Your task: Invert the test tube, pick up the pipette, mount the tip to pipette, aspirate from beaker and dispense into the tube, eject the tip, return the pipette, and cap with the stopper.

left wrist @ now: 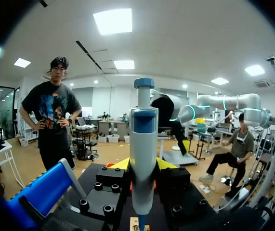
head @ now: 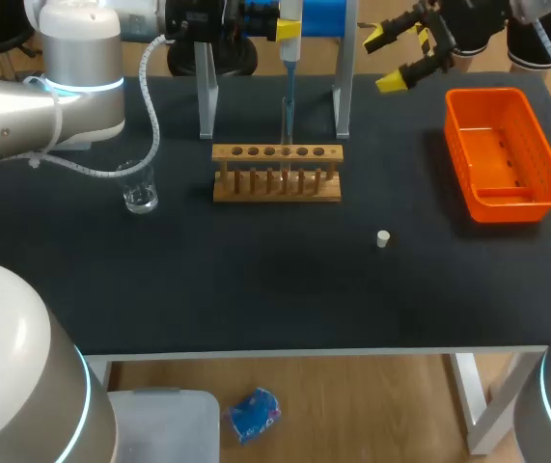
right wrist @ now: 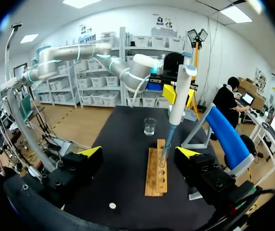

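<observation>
surface [head: 256, 299] plain black. rack [head: 276, 176] tan wood. bin [head: 500, 154] bright orange. stopper [head: 383, 238] off-white. pipette [left wrist: 143, 159] pale grey-white, blue band, blue cap. beaker [head: 139, 188] clear. right pincer [head: 387, 60] black, yellow tips.

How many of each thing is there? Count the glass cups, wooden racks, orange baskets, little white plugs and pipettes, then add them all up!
Glass cup: 1
Wooden rack: 1
Orange basket: 1
Little white plug: 1
Pipette: 1
Total: 5
</observation>
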Robot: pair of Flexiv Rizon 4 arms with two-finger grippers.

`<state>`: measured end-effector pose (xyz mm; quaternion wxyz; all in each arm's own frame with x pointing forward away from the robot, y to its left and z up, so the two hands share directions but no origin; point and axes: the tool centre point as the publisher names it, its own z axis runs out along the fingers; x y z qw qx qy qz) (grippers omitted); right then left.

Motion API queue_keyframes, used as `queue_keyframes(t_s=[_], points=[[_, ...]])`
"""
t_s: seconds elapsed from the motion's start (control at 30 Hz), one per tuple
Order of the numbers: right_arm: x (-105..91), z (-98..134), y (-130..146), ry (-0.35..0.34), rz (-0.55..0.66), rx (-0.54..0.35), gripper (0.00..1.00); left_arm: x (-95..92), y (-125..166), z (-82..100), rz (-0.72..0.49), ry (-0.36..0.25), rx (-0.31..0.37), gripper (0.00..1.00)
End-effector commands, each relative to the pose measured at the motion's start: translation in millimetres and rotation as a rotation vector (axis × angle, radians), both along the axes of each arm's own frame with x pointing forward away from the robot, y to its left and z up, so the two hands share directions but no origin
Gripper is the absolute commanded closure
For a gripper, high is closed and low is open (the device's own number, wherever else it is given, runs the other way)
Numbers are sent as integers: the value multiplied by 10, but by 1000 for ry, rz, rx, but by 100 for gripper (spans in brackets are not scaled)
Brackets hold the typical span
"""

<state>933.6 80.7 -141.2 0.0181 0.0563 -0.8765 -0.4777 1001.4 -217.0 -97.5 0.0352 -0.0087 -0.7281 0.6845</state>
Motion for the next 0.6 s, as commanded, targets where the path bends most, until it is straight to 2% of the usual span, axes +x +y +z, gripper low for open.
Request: queue_keyframes(t_s=[0.03, 0.23, 0.6], points=[[71, -213, 200, -41, 0, -58, 0, -6, -1, 10, 2, 0, 2, 100], [68, -489, 252, -65, 11, -12, 0, -6, -1, 10, 2, 0, 2, 100], [161, -834, 342, -117, 6, -14, 0, -6, -1, 10, 2, 0, 2, 100]])
